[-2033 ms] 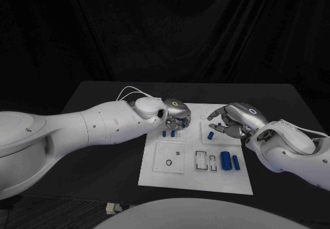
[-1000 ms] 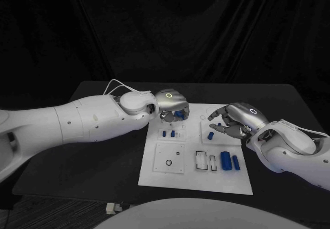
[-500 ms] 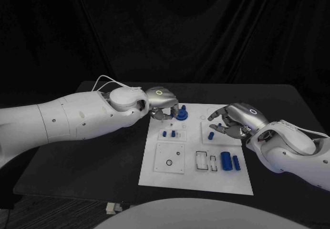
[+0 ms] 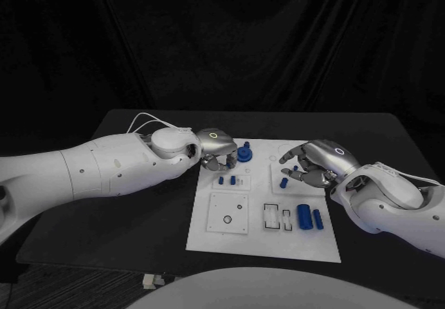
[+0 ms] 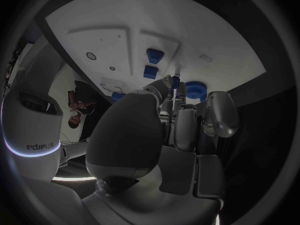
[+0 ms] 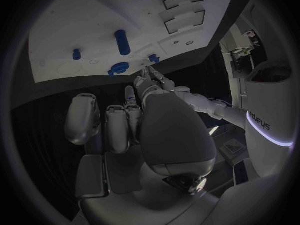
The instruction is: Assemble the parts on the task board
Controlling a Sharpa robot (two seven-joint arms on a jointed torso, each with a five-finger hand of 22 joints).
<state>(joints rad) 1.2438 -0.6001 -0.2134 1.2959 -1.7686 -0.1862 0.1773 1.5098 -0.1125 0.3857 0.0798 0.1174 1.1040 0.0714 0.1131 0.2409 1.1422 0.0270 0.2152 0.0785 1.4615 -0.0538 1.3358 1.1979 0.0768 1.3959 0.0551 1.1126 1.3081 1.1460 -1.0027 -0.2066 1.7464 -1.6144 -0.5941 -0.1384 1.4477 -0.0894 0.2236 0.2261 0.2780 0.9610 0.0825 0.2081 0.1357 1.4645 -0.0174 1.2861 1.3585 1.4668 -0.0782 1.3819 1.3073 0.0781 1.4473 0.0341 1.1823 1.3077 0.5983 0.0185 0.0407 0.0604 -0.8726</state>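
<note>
Fingers of the left silver hand [image 4: 216, 149] pinch a small blue round part [image 4: 245, 154] at the white task board's [image 4: 264, 241] far edge; right silver hand [image 4: 318, 163] hovers near, fingers curled, empty.

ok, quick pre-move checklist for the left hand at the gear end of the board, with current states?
1. Blue gear seated at the far edge of the task board: cannot tell, its base is hidden.
2. Left hand beside the gear: ok, fingers right next to it.
3. Left hand's grasp: cannot tell; the left wrist view shows something small and blue at its fingertips.
4. Right hand out of the left's way: ok, it hovers over the board's right block.
5. Two small blue pegs near the left hand standing: ok.
6. Blue cylinders on the near right untouched: ok.
</note>
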